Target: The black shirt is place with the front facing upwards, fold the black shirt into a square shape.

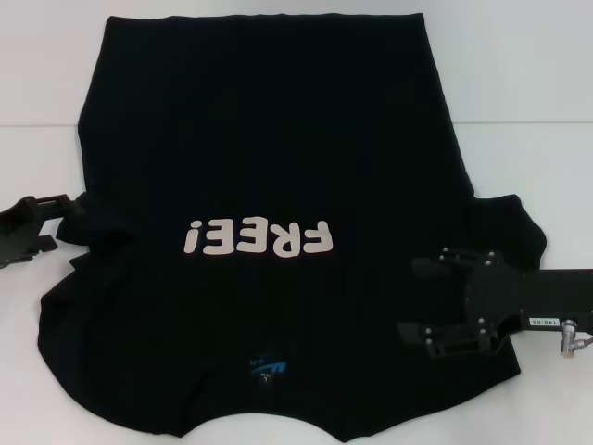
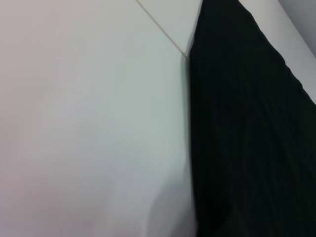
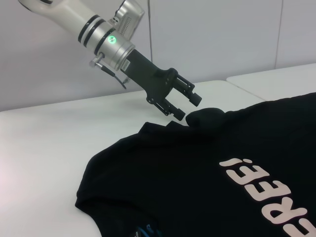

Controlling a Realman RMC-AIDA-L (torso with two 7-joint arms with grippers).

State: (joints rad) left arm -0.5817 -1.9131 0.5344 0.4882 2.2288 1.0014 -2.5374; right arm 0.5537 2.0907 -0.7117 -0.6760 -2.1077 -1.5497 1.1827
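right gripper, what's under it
The right gripper hangs open over the black shirt, near its sleeve. Only shirt cloth shows beneath; the white table under it is covered there.

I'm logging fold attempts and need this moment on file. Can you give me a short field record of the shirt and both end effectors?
garment: black shirt, spread front up on the white table, "FREE!" lettering showing
neck label: blue, at the edge nearest the robot
fold state: no body fold yet; left sleeve bunched
left end effector: open, at the bunched left sleeve
right end effector: open, over the shirt by the right sleeve
table seam: visible beside the shirt's edge in the left wrist view
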